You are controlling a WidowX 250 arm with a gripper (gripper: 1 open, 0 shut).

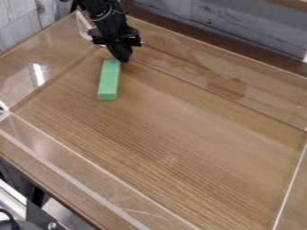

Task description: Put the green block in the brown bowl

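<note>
Green block lies flat on the wooden table, your gripper at its far end, fingers closed, though whether they pinch the block you can't tell from here. Call it grasp stage at best: no lift visible, no brown bowl in view, so you've got the carry and drop left.

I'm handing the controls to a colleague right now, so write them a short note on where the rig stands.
Pincer: shut, down at the far end of the green block; whether it grips the block, I can't tell.
Block: lying flat on the wooden table.
Brown bowl: not visible in this view.
Done: pincer at the block.
Left: make sure of the grip, lift, find the bowl, put the block in it.
</note>
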